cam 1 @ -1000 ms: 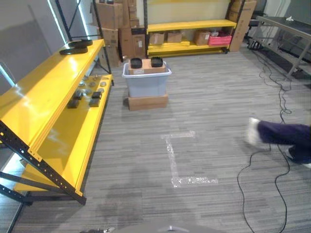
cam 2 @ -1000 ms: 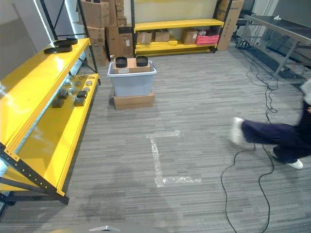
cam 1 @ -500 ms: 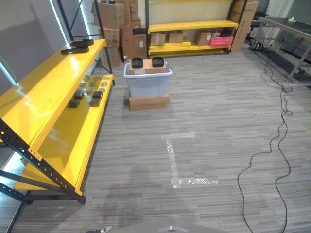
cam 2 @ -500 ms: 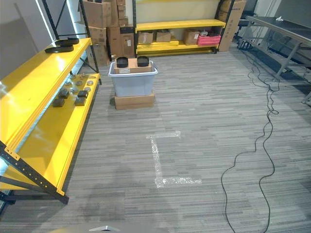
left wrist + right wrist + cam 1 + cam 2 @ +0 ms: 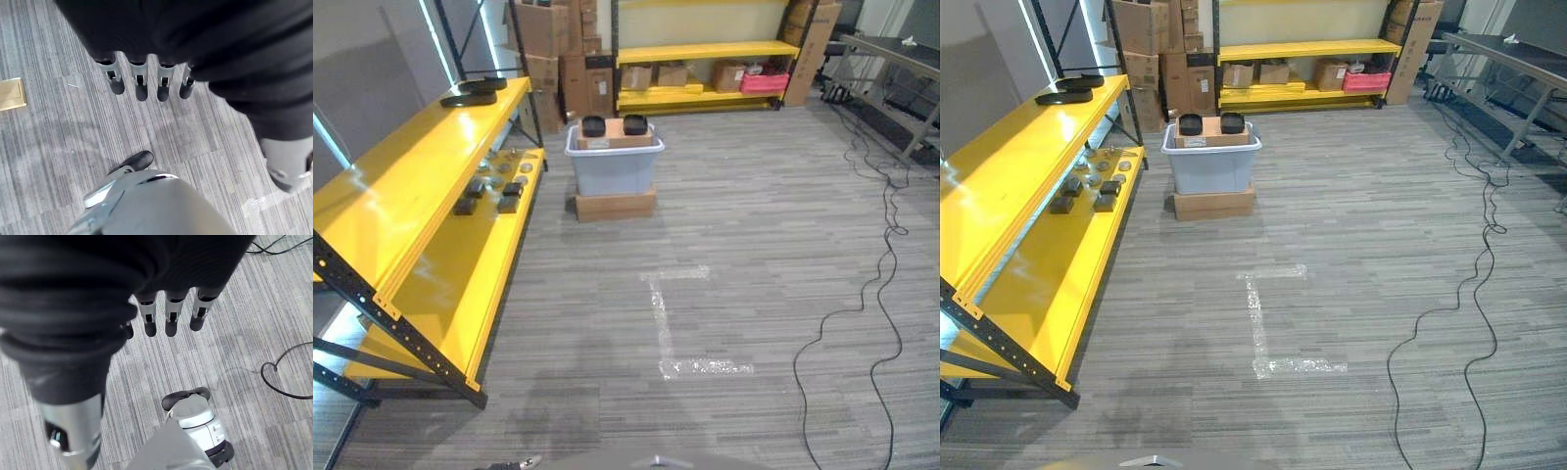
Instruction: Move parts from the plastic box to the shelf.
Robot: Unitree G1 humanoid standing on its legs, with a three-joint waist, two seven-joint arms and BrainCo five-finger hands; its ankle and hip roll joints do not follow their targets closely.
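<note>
A grey plastic box (image 5: 614, 168) stands on a cardboard box (image 5: 615, 205) on the carpet, well ahead of me. A cardboard piece lies across its top with two black parts (image 5: 594, 125) on it. Left of it runs the yellow shelf (image 5: 421, 166). Several small dark and silver parts (image 5: 497, 188) lie on the shelf's lower level, and flat black pieces (image 5: 475, 92) lie at the far end of its top level. My left hand (image 5: 141, 84) hangs over bare carpet, fingers straight, holding nothing. My right hand (image 5: 170, 316) hangs the same way, open and empty.
A white tape mark (image 5: 668, 321) lies on the carpet between me and the box. Another yellow rack (image 5: 705, 51) with cardboard boxes lines the back wall, beside stacked cartons (image 5: 558, 49). A grey table (image 5: 901, 59) stands at the far right.
A person who was stepping across the right side one second ago has left the view. The camera has shifted slightly. The box, shelf and parts stay put.
</note>
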